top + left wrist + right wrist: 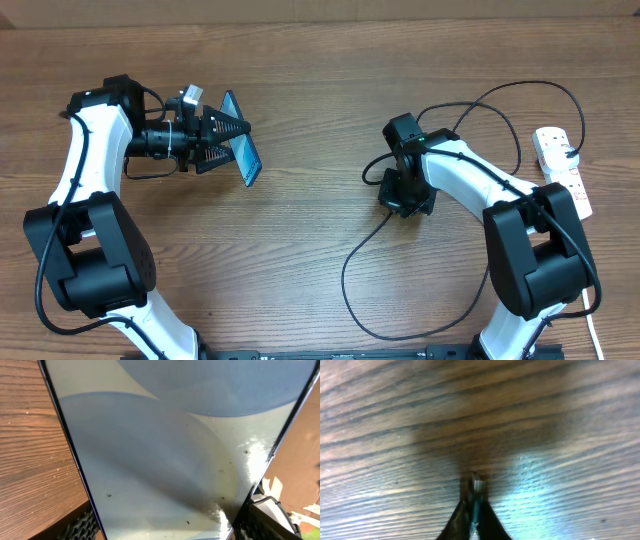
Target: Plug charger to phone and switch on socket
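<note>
My left gripper [235,140] is shut on the phone [243,152] and holds it on edge above the table at the left; its blue-and-white screen [170,445] fills the left wrist view between my two fingers. My right gripper [403,196] points down at the table in the middle right and is shut on the charger's connector tip [476,486], whose small metal end sticks out past the fingertips close to the wood. The thin black charger cable [350,285] loops over the table toward the socket [563,168], a white power strip at the far right.
The white cord [592,325] runs from the strip down the right edge. The black cable also arcs above the right arm [520,95]. Both arm bases stand at the front edge.
</note>
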{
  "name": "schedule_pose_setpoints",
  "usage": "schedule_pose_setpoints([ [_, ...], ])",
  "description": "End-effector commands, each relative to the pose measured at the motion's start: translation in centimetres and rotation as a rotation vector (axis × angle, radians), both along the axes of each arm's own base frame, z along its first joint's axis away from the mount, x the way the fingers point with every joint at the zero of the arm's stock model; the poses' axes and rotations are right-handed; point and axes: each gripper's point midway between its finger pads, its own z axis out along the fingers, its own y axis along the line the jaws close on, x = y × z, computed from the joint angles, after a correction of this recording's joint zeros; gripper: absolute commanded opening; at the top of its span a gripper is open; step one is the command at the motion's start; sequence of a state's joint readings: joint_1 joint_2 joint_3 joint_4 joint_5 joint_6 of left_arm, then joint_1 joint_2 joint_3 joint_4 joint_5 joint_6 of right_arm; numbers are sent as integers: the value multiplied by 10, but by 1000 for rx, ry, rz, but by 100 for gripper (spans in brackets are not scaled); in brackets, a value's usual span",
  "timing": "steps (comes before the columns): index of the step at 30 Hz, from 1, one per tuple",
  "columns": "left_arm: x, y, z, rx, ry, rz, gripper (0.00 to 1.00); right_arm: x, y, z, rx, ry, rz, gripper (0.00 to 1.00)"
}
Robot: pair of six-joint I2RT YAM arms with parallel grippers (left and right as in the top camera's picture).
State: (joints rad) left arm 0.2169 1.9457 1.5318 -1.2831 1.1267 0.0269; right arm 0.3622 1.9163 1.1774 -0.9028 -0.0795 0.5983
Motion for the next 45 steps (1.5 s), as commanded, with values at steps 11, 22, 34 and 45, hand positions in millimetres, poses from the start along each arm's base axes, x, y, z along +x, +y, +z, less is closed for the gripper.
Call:
schedule_pose_setpoints([
  [11,-15,11,-21,196,177,40,4,-11,41,7,262,26,286,4],
  [22,-27,4,-32,274,331,61,4,-57,89,154,769,-298,826,4],
  [34,-43,-51,-43,390,430,-2,4,-119,102,186,981,-320,1109,4],
  [45,-54,-65,-53,499,444,-40,4,-114,130,175,910,-184,889,4],
])
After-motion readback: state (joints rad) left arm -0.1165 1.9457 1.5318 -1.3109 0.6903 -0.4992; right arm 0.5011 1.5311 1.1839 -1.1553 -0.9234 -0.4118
